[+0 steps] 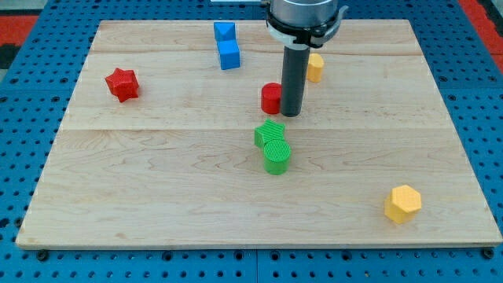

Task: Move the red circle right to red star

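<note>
The red circle (271, 98) is a small red cylinder near the middle of the wooden board (157, 196). The red star (122, 84) lies far to the view's left of it, near the board's left side. My tip (291, 115) is the lower end of the dark rod, right against the red circle's right side. Whether it touches the block I cannot tell.
Two blue blocks (227, 45) stand at the view's top. A yellow block (314, 67) sits partly behind the rod. Two green blocks (273, 146) lie just below the red circle. A yellow hexagon (403, 203) sits at the bottom right.
</note>
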